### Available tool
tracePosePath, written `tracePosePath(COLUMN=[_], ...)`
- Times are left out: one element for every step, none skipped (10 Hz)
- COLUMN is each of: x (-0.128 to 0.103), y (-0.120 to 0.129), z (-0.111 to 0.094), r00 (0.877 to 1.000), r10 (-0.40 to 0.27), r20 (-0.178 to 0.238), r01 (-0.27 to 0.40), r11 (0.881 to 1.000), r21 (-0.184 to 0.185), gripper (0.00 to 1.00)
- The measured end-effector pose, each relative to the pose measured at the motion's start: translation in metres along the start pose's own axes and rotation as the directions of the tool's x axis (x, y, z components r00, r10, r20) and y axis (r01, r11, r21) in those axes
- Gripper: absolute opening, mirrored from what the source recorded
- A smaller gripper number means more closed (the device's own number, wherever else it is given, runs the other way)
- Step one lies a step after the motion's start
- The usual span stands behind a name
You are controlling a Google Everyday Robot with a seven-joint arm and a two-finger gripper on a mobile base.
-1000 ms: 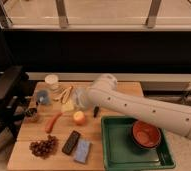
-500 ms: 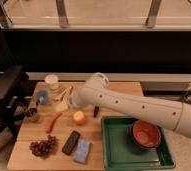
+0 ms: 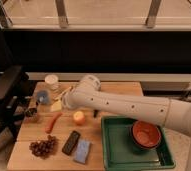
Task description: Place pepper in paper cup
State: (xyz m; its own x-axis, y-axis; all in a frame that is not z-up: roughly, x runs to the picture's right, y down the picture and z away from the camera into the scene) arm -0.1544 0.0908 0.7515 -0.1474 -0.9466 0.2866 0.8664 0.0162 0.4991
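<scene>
The pepper (image 3: 53, 121) is long, thin and orange-red, and lies on the wooden table's left part, pointing toward the front. The paper cup (image 3: 51, 81) is short and white and stands upright at the back left corner. My white arm reaches in from the right, and the gripper (image 3: 64, 97) is at its left end. The gripper is well above the table, behind and to the right of the pepper and in front of and to the right of the paper cup. It touches neither.
A small blue cup (image 3: 42, 96) and a dark tin (image 3: 31, 112) stand left of the gripper. A round orange-yellow fruit (image 3: 79, 117), grapes (image 3: 43, 147), a black slab (image 3: 71, 142) and a blue packet (image 3: 81, 151) lie in front. A green tray (image 3: 114, 160) holds a red bowl (image 3: 146, 135) at right.
My arm has swung left across the table, bringing the gripper closer to the blue cup and the paper cup. The pepper and the cup have not moved.
</scene>
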Motion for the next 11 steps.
tracePosePath(x=[0.004, 0.005, 0.006, 0.004, 0.001, -0.002, -0.005, -0.007, -0.009, -0.009, -0.011], y=[-0.009, -0.013, -0.016, -0.020, -0.021, -0.023, -0.022, -0.023, -0.022, -0.025, -0.026], z=[0.012, 0.020, 0.026, 0.038, 0.048, 0.054, 0.062, 0.068, 0.072, 0.076, 0.081], r00=[1.000, 0.999, 0.999, 0.998, 0.997, 0.996, 0.995, 0.993, 0.992, 0.990, 0.989], r10=[0.020, 0.033, 0.041, 0.060, 0.076, 0.085, 0.098, 0.113, 0.124, 0.130, 0.139], r20=[-0.007, -0.011, -0.011, -0.003, 0.008, 0.016, 0.027, 0.035, 0.040, 0.045, 0.055], r01=[-0.020, -0.033, -0.042, -0.060, -0.076, -0.084, -0.098, -0.112, -0.123, -0.130, -0.139], r11=[1.000, 0.999, 0.999, 0.998, 0.997, 0.996, 0.995, 0.993, 0.992, 0.992, 0.990], r21=[-0.014, -0.026, -0.030, -0.031, -0.030, -0.028, -0.026, -0.022, -0.018, -0.010, -0.004], gripper=[0.80, 0.80, 0.80, 0.80, 0.80, 0.80, 0.80, 0.80, 0.80, 0.80, 0.80])
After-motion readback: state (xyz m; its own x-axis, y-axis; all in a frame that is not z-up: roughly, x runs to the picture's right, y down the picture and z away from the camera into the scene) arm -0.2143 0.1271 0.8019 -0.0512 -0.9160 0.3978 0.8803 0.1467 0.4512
